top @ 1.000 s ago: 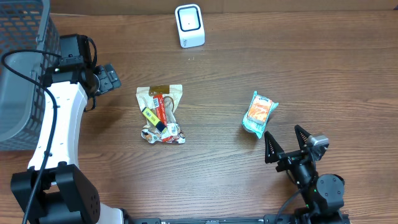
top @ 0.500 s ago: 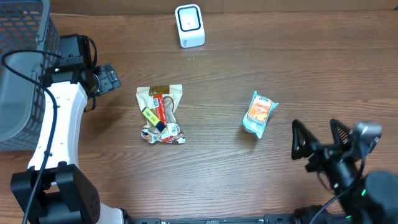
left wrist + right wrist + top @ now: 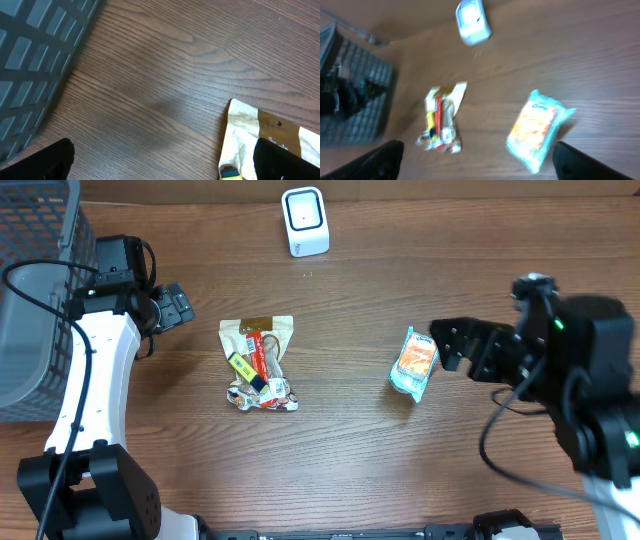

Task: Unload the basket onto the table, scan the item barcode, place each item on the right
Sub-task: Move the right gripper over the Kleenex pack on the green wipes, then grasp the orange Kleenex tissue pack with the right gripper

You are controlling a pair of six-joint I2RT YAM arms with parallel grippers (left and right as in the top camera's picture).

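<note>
Near side: bare dark wood surface [image 3: 340, 470], nothing lying on it here.

Right tool [image 3: 446, 347] hangs over the right half of the surface, fingers pointing left. Jaws stand wide, nothing between them. Its wrist view looks down from well above; that picture is blurred.

Teal packet [image 3: 415, 363] with an orange front lies flat on the surface just left of the right tool's fingertips, tilted with its top end to the right. Whether tool and packet touch: cannot tell from above; the wrist view shows the packet clear of both fingers. No barcode visible on the upper face.

Centre-left, level with the packet and well apart from it: crumpled tan-and-white pouch [image 3: 259, 364], red and yellow items on it, lying flat.

Left tool [image 3: 176, 308] sits up and left of the pouch, near but not touching it. Jaws wide, empty; its wrist view shows the pouch's top corner by the right-hand finger.

Grey mesh basket [image 3: 30, 290] at the far left edge, behind the left arm.

Far edge, centre: white scanner [image 3: 305, 221], standing alone, well apart from both packets.
</note>
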